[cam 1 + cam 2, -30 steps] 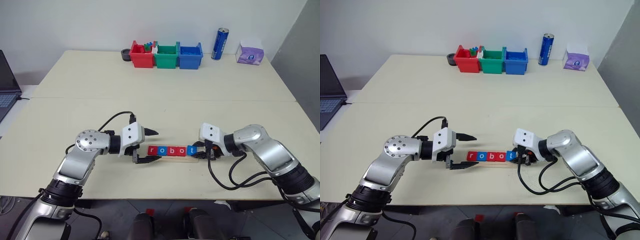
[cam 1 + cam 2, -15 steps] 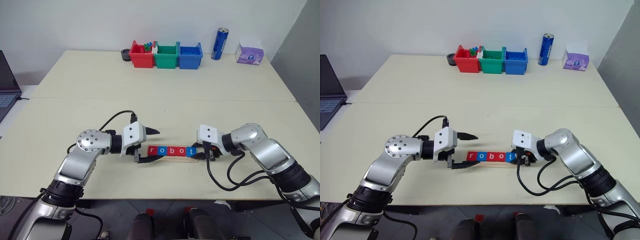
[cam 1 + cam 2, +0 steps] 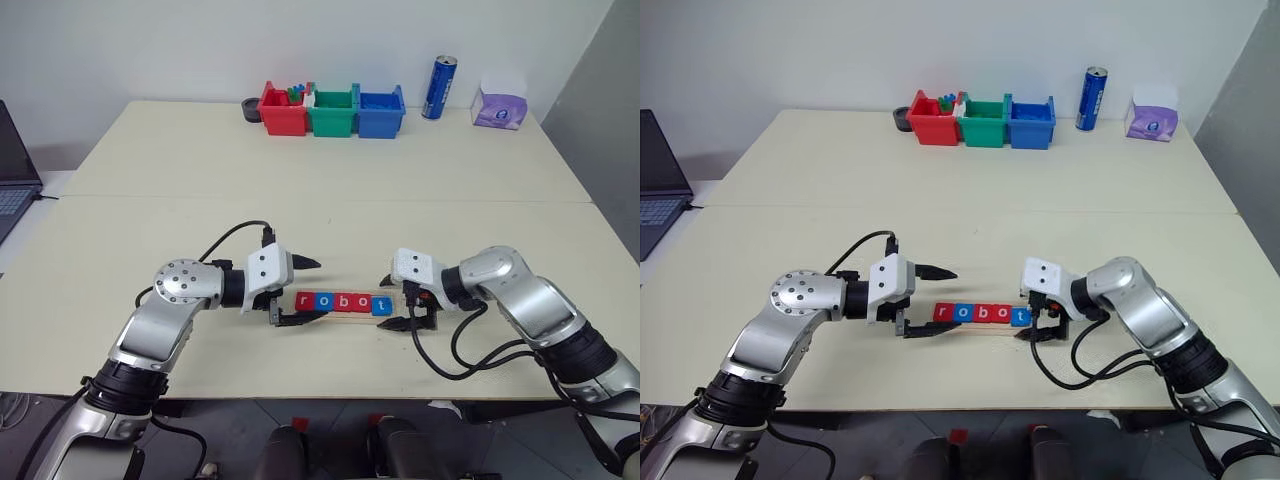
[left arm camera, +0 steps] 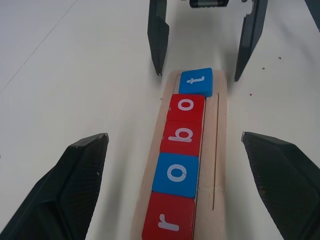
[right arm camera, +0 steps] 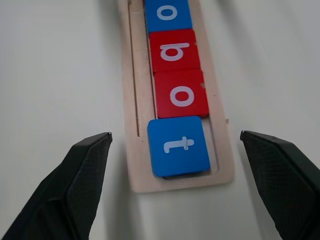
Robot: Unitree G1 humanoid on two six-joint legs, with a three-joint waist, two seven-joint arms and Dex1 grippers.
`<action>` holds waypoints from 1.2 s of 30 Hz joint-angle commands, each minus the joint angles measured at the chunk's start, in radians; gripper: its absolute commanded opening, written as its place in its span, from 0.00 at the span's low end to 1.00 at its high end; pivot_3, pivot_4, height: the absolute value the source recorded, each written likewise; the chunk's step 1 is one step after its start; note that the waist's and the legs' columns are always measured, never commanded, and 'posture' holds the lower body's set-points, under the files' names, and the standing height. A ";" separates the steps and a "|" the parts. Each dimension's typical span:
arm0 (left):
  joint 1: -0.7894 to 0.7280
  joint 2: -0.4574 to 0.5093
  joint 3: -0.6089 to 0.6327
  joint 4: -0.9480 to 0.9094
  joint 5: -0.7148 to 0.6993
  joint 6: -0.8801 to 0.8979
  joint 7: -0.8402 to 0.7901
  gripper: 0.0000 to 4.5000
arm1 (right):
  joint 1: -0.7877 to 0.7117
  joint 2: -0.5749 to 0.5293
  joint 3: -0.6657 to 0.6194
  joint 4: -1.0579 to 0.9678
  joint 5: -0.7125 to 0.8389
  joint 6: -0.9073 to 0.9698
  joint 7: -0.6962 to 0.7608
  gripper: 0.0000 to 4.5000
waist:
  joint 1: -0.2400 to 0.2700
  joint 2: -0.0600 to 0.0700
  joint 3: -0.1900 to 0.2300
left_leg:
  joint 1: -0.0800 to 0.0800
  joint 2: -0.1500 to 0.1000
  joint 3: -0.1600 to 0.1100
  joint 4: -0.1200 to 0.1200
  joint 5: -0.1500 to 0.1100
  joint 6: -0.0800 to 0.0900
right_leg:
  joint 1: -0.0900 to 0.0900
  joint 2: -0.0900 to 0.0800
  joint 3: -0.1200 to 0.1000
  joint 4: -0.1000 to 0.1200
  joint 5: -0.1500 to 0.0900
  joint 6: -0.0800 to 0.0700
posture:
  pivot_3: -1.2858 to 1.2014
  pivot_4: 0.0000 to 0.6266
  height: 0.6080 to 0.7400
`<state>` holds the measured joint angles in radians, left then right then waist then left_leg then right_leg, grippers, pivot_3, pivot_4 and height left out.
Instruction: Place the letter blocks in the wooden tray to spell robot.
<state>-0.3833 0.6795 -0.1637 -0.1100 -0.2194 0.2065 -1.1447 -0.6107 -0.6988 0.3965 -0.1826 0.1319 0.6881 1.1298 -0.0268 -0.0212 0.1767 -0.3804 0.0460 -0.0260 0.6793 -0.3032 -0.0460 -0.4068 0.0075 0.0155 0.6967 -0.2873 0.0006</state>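
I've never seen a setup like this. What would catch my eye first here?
Probably the letter blocks, red and blue, spelling "robot" in the wooden tray near the table's front edge. The open left gripper and open right gripper flank the tray's two ends. At the far edge stand red, green and blue bins and a blue can.

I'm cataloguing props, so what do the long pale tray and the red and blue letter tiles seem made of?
The long pale wooden tray looks like unfinished light wood: matte, with faint grain and a routed groove. The red and blue square letter tiles look like smooth painted wood or plastic, with a slight sheen, rounded edges and white printed letters; which one is unclear.
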 commanded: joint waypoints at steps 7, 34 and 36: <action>-0.010 0.002 0.005 -0.011 -0.001 -0.025 -0.001 1.00 | 0.116 -0.053 -0.102 -0.217 0.072 0.055 -0.040 0.46 | 0.000 0.000 0.000 | 0.000 0.000 0.000 0.000 0.000 0.000 | 0.000 0.000 0.000 0.000 0.000 0.000 | 0.52 0.24 1.00; -0.025 0.005 0.003 -0.012 -0.001 -0.023 -0.002 1.00 | 0.106 -0.004 0.029 -0.185 -0.004 0.038 -0.120 0.02 | -0.002 0.000 0.000 | 0.000 0.000 0.000 0.000 0.000 0.000 | 0.000 0.000 0.000 0.001 0.000 0.000 | 0.52 0.24 1.00; -0.025 0.006 0.004 -0.012 -0.001 -0.023 -0.002 1.00 | 0.095 0.007 0.034 -0.171 -0.012 0.035 -0.125 0.02 | -0.002 0.000 0.000 | 0.000 0.000 0.000 0.000 0.000 0.000 | 0.000 0.000 0.000 0.001 0.000 0.000 | 0.52 0.24 1.00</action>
<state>-0.3982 0.6806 -0.1638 -0.0869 -0.2184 0.1889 -1.1480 -0.4977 -0.6952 0.4283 -0.3455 0.1300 0.7389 1.0136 -0.0284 -0.0212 0.1767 -0.3801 0.0460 -0.0263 0.6793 -0.3032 -0.0460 -0.4068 0.0078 0.0154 0.6972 -0.2873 0.0006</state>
